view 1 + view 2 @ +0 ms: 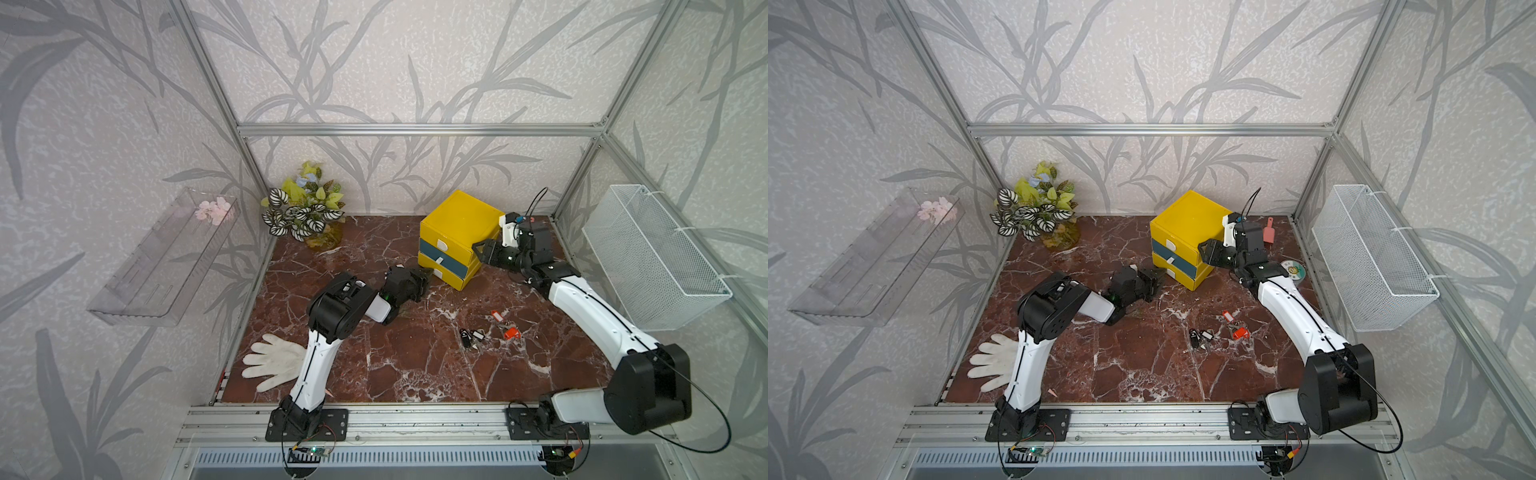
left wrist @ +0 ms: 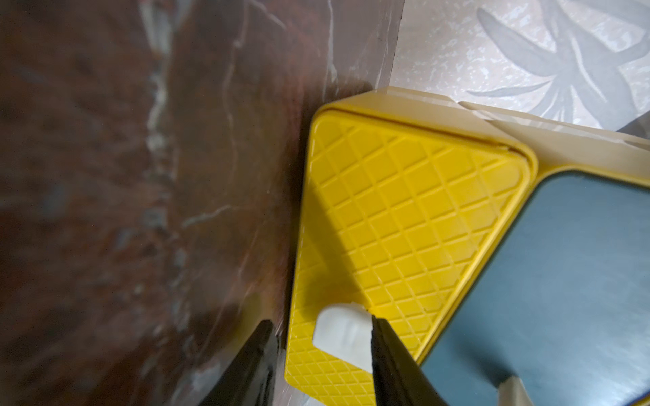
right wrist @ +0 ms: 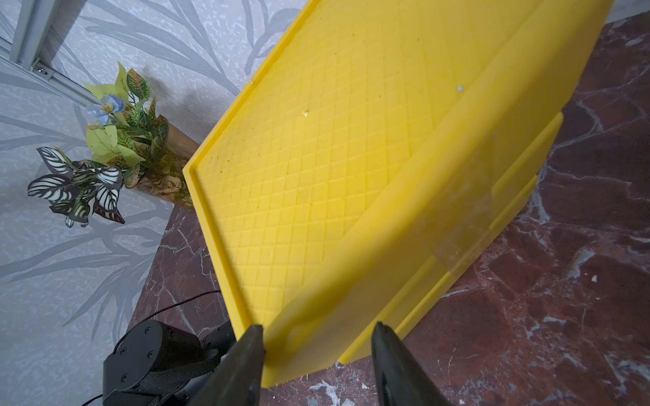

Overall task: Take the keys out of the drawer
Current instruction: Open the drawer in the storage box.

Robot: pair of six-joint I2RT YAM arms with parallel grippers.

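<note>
Lying on the table — keys, bunches apparently strung crosswise.

No text, brand, number or sign can be read in any view. The tags on the keys, right of centre in both top views, have pale inserts that are too small to show any writing. A round disc, at the right of a top view, bears a green and yellow mark that is also too small to read. The white handle, at the bottom of the left wrist view, is plain.
</note>
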